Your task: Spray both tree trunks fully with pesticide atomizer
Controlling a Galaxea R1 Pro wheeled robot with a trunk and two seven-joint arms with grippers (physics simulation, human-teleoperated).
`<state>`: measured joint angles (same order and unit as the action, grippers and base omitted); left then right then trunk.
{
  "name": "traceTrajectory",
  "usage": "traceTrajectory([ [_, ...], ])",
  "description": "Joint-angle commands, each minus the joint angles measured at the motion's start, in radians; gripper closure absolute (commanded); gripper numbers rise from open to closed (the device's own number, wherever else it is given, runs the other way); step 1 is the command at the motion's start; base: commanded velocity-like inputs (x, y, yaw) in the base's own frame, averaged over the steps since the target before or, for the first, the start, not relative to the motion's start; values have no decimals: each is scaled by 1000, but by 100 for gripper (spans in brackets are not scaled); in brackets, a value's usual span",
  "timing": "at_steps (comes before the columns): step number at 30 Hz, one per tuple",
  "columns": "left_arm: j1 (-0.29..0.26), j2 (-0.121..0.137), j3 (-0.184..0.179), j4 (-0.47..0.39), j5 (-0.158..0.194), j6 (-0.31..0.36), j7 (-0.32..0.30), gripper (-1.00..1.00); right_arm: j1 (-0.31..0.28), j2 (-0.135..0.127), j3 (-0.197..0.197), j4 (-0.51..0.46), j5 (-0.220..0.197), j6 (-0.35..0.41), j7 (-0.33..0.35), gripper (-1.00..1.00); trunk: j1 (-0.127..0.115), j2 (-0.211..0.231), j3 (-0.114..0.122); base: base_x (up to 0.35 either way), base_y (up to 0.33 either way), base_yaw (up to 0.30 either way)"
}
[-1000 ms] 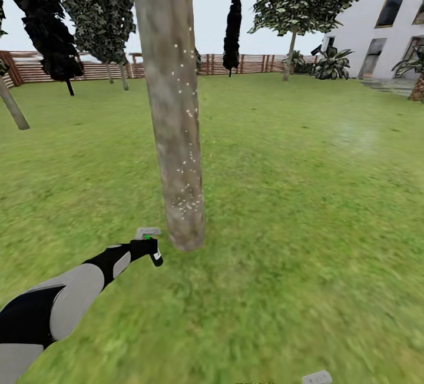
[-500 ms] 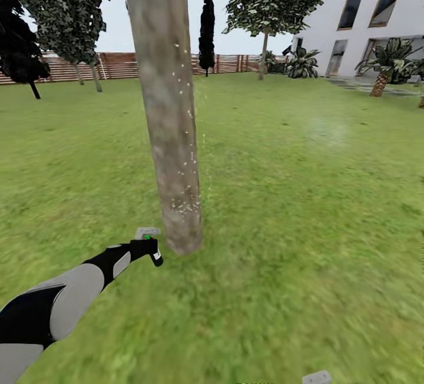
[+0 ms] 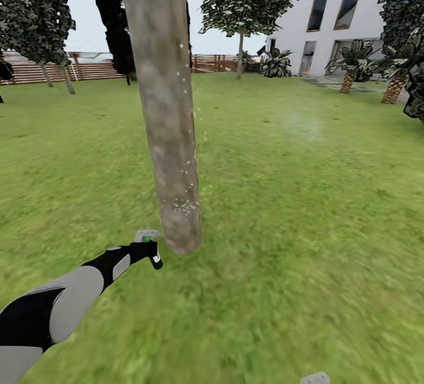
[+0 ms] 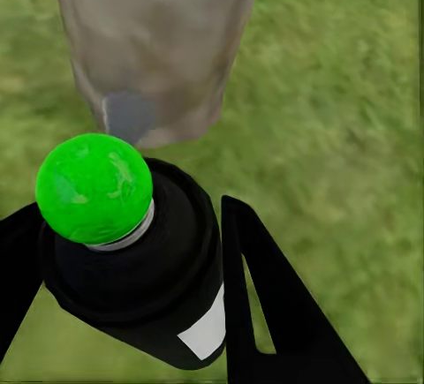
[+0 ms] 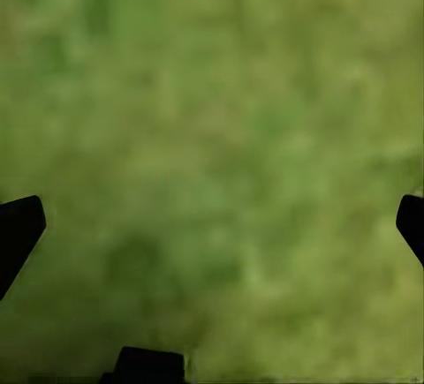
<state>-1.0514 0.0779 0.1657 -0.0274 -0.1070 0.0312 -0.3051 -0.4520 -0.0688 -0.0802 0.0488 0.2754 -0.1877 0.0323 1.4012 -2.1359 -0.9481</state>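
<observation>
Head view is showing your left arm reaching forward and low over the green grass floor [image 3: 306, 207], elbow bent, forearm angling up toward the base of the thick grey-brown mottled tree trunk [image 3: 168, 113]. Your left gripper [image 3: 147, 248] is clamping the small black pesticide atomizer [image 3: 154, 257] with its white label band; the bottle is sitting between the fingers, just beside the trunk's foot and not touching it. Tiny white pesticide specks [image 3: 184, 204] are dotting the lower part of the trunk on the side facing right, and a few are scattered higher up.

Left wrist view is showing you the same grip from close: the two black fingers [image 4: 265, 304] are pressing on either side of the black atomizer [image 4: 150, 269], whose green rounded cap [image 4: 93, 188] is pointing at the trunk's base [image 4: 155, 48], near but apart.

Right wrist view is looking down at blurred grass [image 5: 212, 154], with your right gripper [image 5: 212, 225] spread wide and holding nothing, its dark fingertips [image 5: 16, 229] sitting at the picture's edges.

Far off, a brown slatted wooden fence [image 3: 88, 69] and a white house [image 3: 347, 19] are standing beyond the lawn.
</observation>
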Motion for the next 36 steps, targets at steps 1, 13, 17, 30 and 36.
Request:
traceTrajectory([
  [1,3,0,11,-2,-10,4,-4,100,-2,1,-9,5,7,-7,1,-100,0,0,-1,-133,350,-287],
  [13,18,2,11,-2,-11,6,1,100,-2,6,-9,5,6,-7,1,-100,0,0,-1,-21,350,-296],
  [17,32,2,11,-2,-11,5,1,100,-2,6,-9,5,6,-7,1,-100,0,0,-1,0,331,-282],
  [30,37,-14,0,-28,-7,14,-3,100,-2,5,-9,5,7,-9,-2,-100,0,0,-1,-33,149,-51],
  [36,37,-14,7,-278,-8,312,54,100,-2,4,-9,5,7,-8,-4,-100,0,0,-1,0,0,0],
])
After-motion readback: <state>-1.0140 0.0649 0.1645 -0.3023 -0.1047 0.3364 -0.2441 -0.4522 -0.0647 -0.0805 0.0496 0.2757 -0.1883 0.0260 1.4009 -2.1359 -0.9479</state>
